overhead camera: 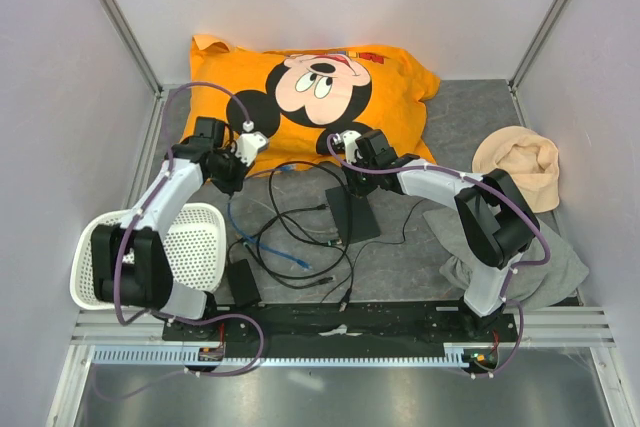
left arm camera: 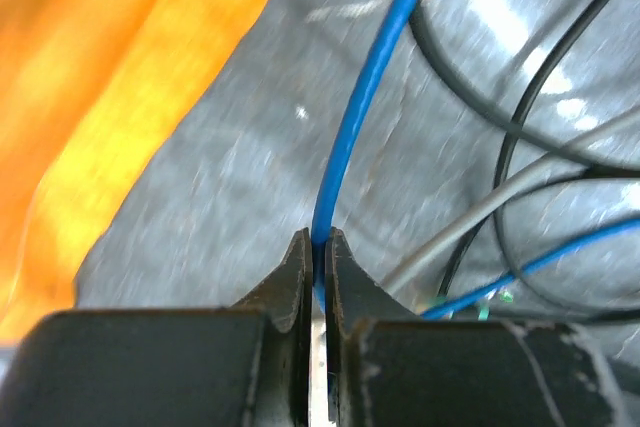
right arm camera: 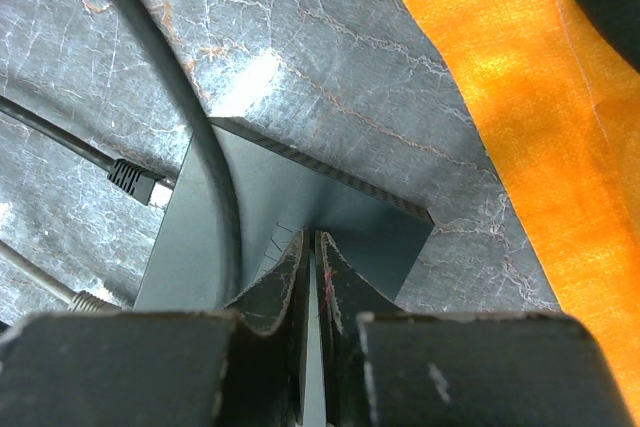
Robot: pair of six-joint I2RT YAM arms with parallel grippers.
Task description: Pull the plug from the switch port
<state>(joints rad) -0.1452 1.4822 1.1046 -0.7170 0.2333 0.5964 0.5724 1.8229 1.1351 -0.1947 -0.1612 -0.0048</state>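
Plug sits in the switch port on the edge of the flat black box that faces the left arm; the box lies mid-surface between the two arms. Nearest the bases, a narrow power brick and a white basket lie off to the left. Beyond them a tangle of leads spreads over the grey surface. The left tool is clamped tight on a blue cable from that tangle, probably to draw on it. The right tool, pinched to a sliver with nothing between its fingers, hangs over the box's top, likely to pin the box against sliding; whether it touches is unclear. Farthest back lies an orange cushion. The blue cable's far end lies loose on the surface, so it does not reach this plug, whose lead looks dark. A second connector lower on that edge is partly cut off.
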